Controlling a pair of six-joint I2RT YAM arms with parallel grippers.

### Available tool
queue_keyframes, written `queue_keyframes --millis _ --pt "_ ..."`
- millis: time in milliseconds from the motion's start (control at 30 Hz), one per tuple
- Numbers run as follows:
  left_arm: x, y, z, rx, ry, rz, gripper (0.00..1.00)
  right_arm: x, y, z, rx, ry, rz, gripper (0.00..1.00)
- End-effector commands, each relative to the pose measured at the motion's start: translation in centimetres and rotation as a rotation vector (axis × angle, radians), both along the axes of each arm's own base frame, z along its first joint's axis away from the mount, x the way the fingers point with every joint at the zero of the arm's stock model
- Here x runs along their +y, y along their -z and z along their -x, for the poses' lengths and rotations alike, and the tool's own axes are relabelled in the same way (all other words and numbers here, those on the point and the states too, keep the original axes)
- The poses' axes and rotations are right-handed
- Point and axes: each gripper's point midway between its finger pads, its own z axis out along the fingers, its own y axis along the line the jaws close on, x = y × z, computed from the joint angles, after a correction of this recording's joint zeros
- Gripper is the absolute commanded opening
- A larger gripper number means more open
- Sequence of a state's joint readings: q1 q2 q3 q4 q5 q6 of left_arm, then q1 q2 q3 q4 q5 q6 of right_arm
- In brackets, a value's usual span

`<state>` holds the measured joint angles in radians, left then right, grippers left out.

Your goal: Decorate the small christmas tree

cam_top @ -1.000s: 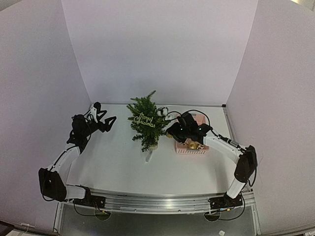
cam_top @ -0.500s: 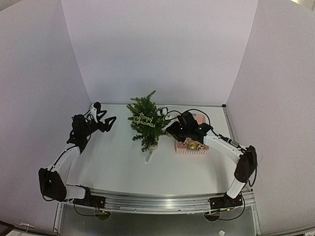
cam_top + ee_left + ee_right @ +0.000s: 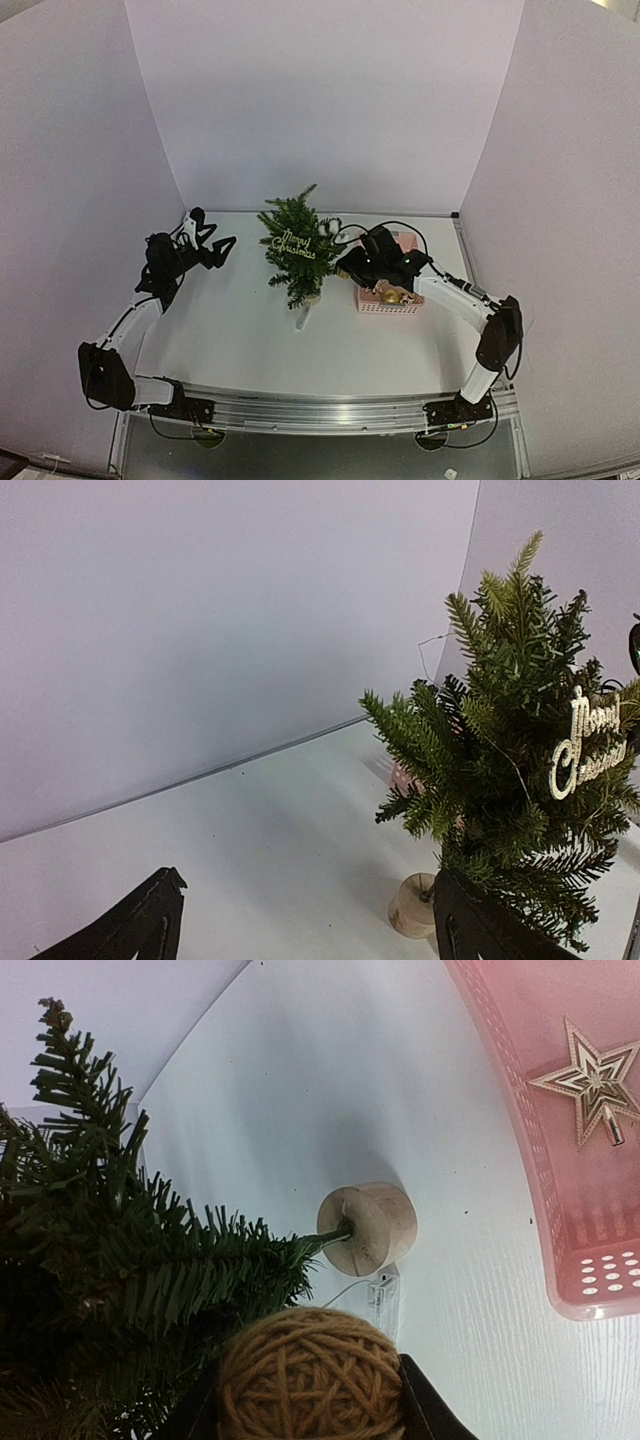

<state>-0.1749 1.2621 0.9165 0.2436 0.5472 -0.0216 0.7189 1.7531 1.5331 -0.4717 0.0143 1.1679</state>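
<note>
The right end effector (image 3: pixel 310 1412) pinched the twine ball (image 3: pixel 310 1370), the left end effector (image 3: pixel 310 925) stood spread, and a push toward 9 o'clock could have toppled the lightweight small christmas tree (image 3: pixel 120 1250).

Twine ball (image 3: pixel 310 1375), underside beyond the frame edge
</note>
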Motion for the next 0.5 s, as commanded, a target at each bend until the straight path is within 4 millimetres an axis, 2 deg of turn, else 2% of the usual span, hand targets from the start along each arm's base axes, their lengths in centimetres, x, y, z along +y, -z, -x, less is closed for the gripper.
queue_keyframes --millis 0,200,467 --pt "0.37 -2.69 0.35 -0.080 -0.010 -0.004 0.87 0.92 -1.43 -0.36 -0.029 -0.019 -0.021 0.43" --pt "0.36 -2.63 0.36 -0.078 -0.010 -0.004 0.87 1.18 -1.46 -0.05 -0.016 -0.033 -0.035 0.48" --pt "0.39 -2.55 0.35 -0.076 -0.011 -0.004 0.87 1.19 -1.26 0.08 -0.005 -0.031 -0.040 0.46"
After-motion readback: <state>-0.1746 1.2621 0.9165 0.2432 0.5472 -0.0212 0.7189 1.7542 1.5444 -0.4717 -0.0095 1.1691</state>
